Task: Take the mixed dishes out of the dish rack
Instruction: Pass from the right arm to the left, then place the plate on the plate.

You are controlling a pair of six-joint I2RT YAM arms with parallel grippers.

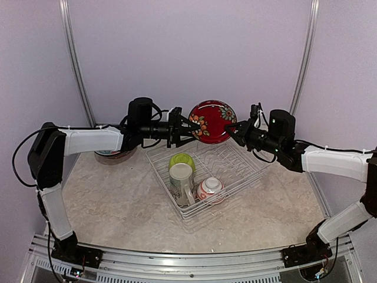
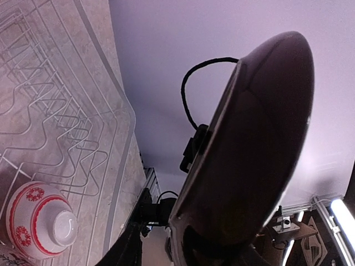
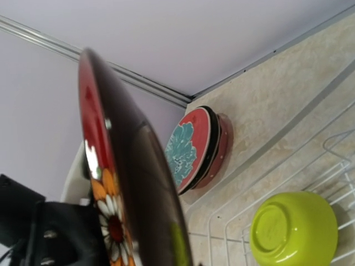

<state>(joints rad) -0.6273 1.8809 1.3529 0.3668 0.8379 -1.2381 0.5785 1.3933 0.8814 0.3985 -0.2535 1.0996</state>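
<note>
The right jaws are closed on the right rim of the red plate (image 1: 212, 121), held on edge in the air above the far edge of the dish rack (image 1: 247, 171). The left jaws, half open, stand around its left rim; whether they grip I cannot tell. A plate stack (image 3: 194, 149) lies beyond, at the table's (image 1: 106, 200) far left corner

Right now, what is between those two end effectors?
A red flowered plate, up over the dish rack, the left end effector and right end effector at opposite edges. Top view shows it.
</note>
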